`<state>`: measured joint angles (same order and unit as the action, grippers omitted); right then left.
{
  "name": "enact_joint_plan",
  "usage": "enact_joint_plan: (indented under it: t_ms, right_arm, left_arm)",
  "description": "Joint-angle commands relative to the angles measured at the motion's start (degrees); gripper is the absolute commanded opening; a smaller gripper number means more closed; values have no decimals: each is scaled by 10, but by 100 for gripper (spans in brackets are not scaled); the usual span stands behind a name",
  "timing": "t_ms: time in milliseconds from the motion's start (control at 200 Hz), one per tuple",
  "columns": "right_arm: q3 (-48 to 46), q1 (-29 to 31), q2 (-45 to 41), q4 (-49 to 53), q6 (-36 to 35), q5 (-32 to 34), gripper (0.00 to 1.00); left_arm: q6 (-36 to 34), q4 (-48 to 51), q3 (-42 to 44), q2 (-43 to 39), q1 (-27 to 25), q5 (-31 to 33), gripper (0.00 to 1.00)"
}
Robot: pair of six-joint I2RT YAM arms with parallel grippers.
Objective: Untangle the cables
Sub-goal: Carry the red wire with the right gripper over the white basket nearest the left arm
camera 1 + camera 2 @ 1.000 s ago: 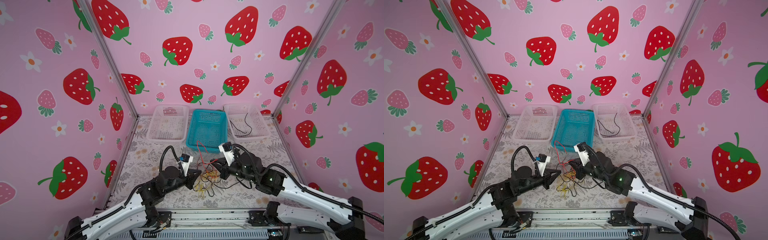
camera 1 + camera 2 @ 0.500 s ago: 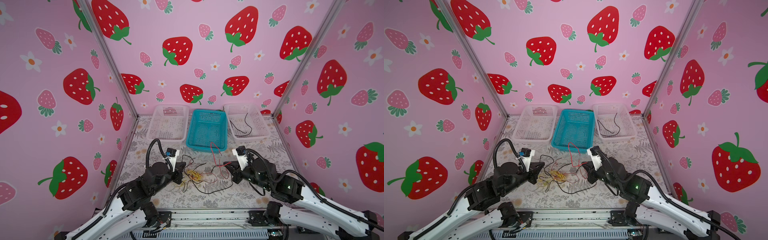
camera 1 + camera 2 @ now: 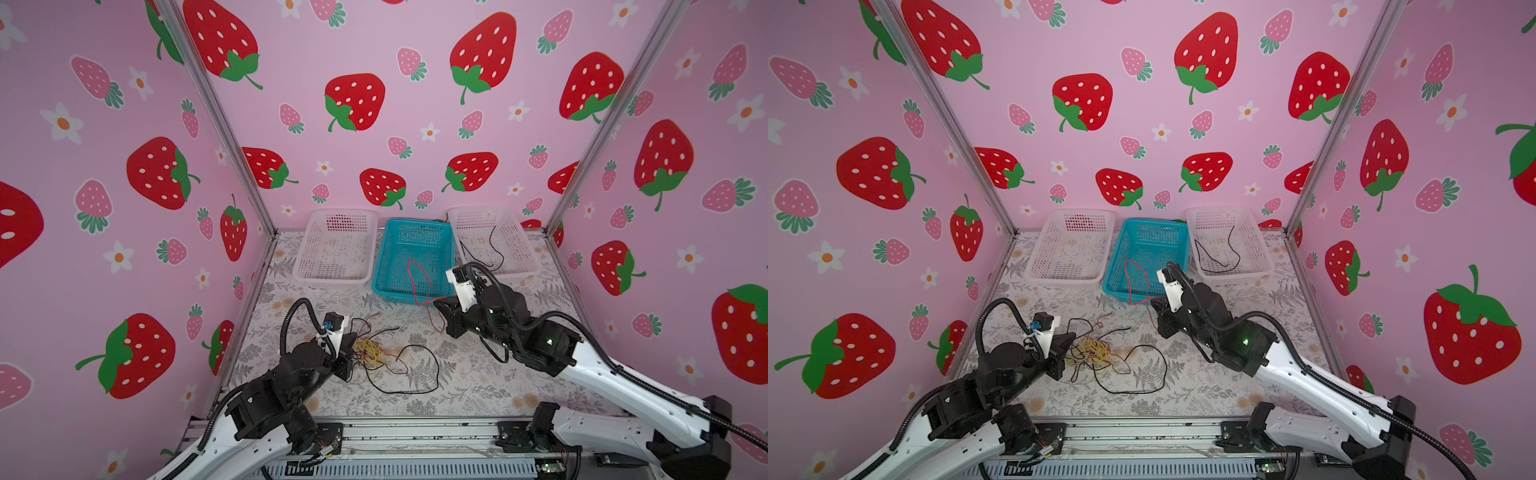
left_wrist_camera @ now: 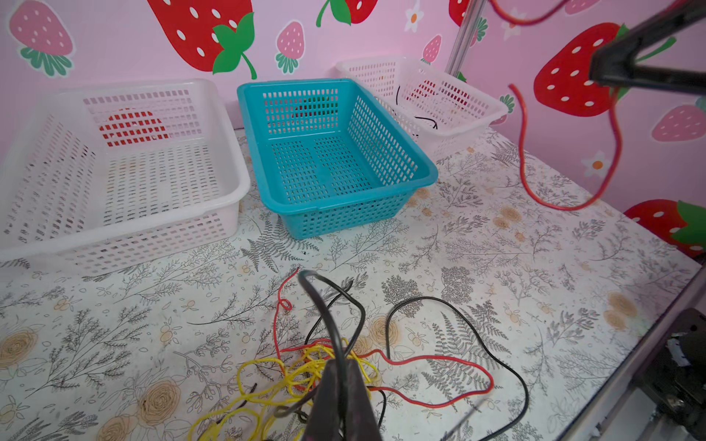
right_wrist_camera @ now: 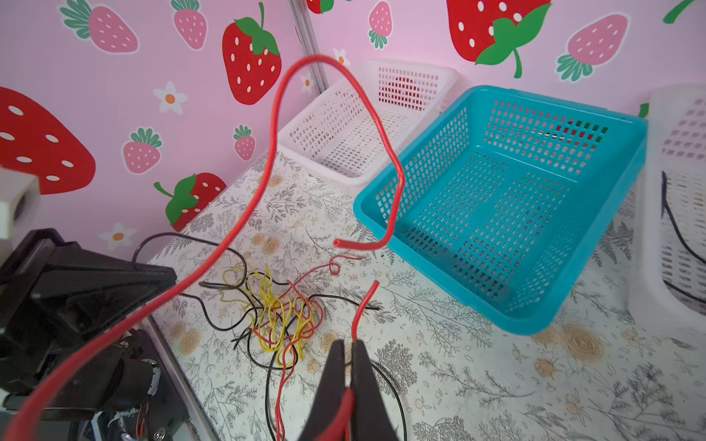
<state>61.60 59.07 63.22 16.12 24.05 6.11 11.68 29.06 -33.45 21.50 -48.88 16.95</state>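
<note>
The tangle (image 3: 372, 353) of yellow, red and black cables lies on the mat (image 3: 478, 374) near-left of centre, with the left gripper (image 4: 340, 368) at its left edge, clenched on a black cable (image 4: 322, 305) that loops up from the fingertips. To the right and farther back, the right gripper (image 5: 349, 345) is pinched on a red cable (image 5: 315, 58), held clear of the tangle and arching above the near end of the blue basket (image 3: 417, 223). A stray cable (image 3: 490, 244), black, lies in the far right white basket (image 3: 478, 209).
</note>
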Motion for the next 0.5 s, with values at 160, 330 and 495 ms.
enact_joint_plan:
  t_ms: [160, 330, 495]
  right_arm:
    - [154, -16, 160, -33, -28, -61, 0]
    - [256, -25, 268, -47, -31, -91, 0]
    - [381, -39, 391, -24, -31, -110, 0]
  left_arm:
    - [-20, -39, 27, -45, 3, 48, 0]
    - [-20, -37, 24, -27, 2, 57, 0]
    - [-24, -37, 23, -17, 3, 53, 0]
